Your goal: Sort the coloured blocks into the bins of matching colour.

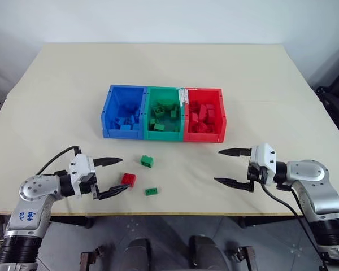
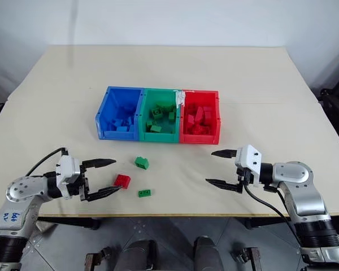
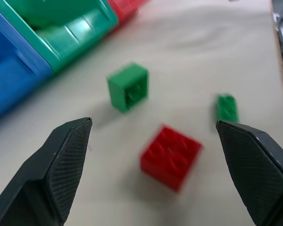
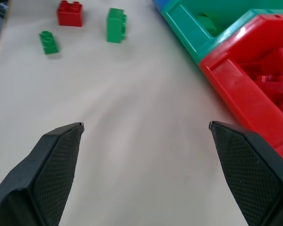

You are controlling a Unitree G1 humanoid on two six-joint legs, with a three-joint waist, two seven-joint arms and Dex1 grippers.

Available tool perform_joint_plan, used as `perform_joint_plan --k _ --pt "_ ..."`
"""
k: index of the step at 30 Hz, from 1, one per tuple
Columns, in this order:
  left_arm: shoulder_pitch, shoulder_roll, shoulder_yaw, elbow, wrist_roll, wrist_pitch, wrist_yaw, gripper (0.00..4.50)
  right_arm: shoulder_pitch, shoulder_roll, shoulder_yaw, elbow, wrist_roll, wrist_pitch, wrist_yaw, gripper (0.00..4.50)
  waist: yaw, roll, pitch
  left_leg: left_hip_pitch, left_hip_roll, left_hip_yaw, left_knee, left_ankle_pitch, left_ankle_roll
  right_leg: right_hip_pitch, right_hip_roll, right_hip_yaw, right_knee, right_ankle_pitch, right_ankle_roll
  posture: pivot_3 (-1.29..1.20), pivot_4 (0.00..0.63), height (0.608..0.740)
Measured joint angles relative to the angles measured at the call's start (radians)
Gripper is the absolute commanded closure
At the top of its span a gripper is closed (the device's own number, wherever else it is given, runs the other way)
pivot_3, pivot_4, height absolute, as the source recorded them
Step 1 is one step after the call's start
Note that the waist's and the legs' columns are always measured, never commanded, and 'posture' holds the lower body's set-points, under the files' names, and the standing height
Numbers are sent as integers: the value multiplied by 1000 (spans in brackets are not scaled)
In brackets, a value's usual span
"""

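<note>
Left gripper (image 1: 109, 176), fingers apart, beside red block (image 1: 128, 179) on table's (image 1: 56, 101) near left; right gripper (image 1: 234, 166) apart, empty; advice: straddle block squarely, close, carry to red bin (image 1: 204, 136).

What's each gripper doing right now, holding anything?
Left gripper: open, holding nothing, fingers either side of the red block.
Right gripper: open, holding nothing, over bare table.

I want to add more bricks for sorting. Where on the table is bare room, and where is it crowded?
Bare: the table behind the bins, both sides of them, and the stretch in front of the red bin toward the right gripper. Crowded: by the left gripper, around the red brick and two green bricks.
</note>
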Motion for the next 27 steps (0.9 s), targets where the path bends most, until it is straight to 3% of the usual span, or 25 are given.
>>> perform_joint_plan --k 7,12,18,27 --pt "-52 103 -113 -147 101 23 -53 0 101 -29 -48 -92 92 0 50 48 16 0 0 0 0 0 1 -1 2 1 0 0 0 0 0 0 150 740" --pt "-127 96 -288 -311 182 260 13 0 154 -39 -96 -209 152 24 28 48 23 0 0 -1 0 -1 2 -1 2 1 1 0 0 0 0 0 150 740" --pt "-224 91 -383 -421 212 563 107 0 171 -40 -96 -302 177 60 -7 48 22 0 0 -1 0 -2 3 -1 2 1 2 1 1 0 0 0 150 740" --pt "-304 111 -508 -460 269 689 106 0 218 -66 -94 -359 200 82 3 48 28 0 0 -1 -1 -3 5 -1 2 2 1 1 0 0 0 0 150 740"
